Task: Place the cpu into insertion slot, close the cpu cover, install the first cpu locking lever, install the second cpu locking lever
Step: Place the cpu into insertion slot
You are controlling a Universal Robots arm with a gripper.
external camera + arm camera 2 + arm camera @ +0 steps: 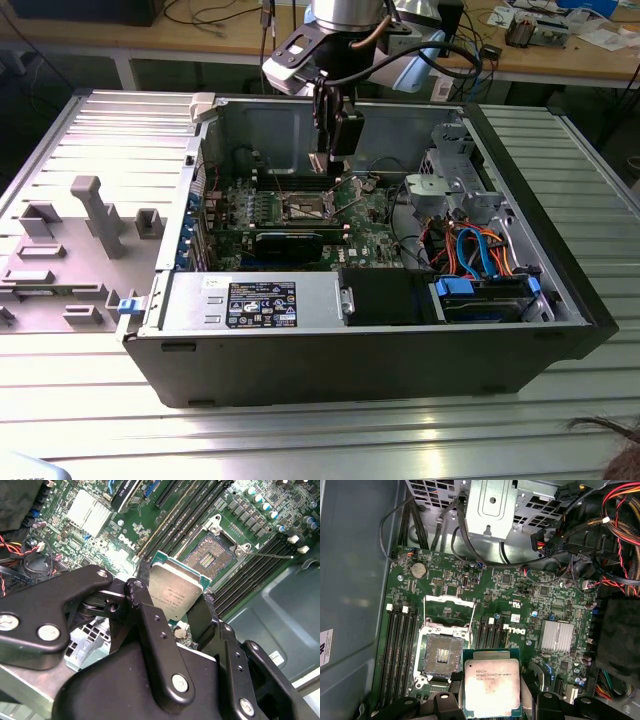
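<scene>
Gripper (322,168), upper centre in the exterior view, clenches the cpu (175,590) by its edges, level near the uncovered insertion slot (442,655), likely for square seating.

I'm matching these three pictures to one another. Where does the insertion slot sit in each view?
Exterior view: the insertion slot appears just below the gripper in the picture.
Second wrist view: the insertion slot lies open just beyond the cpu.
First wrist view: the insertion slot lies between two banks of memory slots, beside the cpu.
Shared landmark: the gripper holding the cpu close to the insertion slot.
</scene>
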